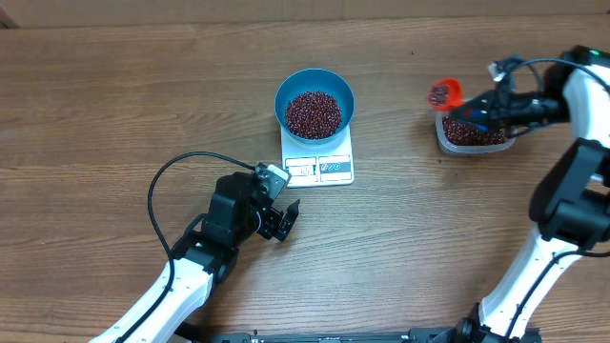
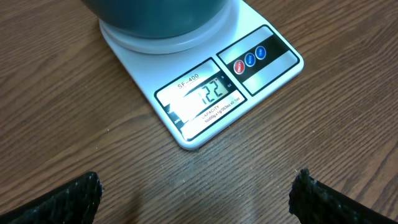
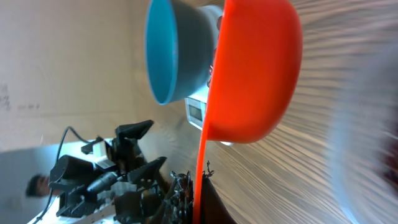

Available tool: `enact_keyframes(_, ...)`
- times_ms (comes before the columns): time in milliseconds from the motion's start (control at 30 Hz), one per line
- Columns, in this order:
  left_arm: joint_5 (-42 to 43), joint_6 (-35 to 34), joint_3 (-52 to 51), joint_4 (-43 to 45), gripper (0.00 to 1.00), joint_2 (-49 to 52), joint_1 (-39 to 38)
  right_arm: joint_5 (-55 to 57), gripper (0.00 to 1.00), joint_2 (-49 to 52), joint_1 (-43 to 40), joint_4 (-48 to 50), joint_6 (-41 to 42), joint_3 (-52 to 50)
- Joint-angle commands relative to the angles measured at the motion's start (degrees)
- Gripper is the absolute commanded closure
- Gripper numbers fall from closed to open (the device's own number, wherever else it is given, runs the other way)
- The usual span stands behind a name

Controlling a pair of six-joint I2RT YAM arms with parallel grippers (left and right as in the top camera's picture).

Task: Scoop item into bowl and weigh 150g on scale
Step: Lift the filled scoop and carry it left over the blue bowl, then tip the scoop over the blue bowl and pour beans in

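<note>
On the wooden table (image 1: 114, 95), the teal bowl (image 1: 315, 73) is being borne by the white scale (image 1: 319, 169). Near the scale, the left gripper (image 1: 284, 221) is being held wide open and empty. At the clear tub (image 1: 477, 149), an orange scoop (image 1: 456, 90) is being clamped by the right gripper (image 1: 474, 103). Beans (image 1: 314, 113) are being held in bowl, tub and scoop.

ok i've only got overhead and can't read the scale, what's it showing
Observer: In the left wrist view, the scale display reads 122, short of 150.
Operator: left gripper holding anything
Observer: No. The left gripper is open, with only bare table between its fingers.
Operator: and the scoop grip
Observer: The right wrist view shows the scoop from underneath. Its handle runs straight down into the shut right gripper.
</note>
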Motion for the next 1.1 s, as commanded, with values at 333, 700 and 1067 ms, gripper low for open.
enact_keyframes(333, 0.2, -0.9, -0.1, 0.2, 0.00, 0.4, 0.0, -8.4, 0.96, -2.1, 14.7, 8.7, 5.6, 1.6)
enact_keyframes(700, 0.2, -0.9, -0.1, 0.2, 0.00, 0.4, 0.0, -4.7, 0.96, -2.1, 22.8, 21.6, 20.8, 1.6)
enact_keyframes(1067, 0.2, -0.9, -0.1, 0.2, 0.00, 0.4, 0.0, 8.0, 0.96, -2.2, 29.4, 26.6, 29.0, 3.5)
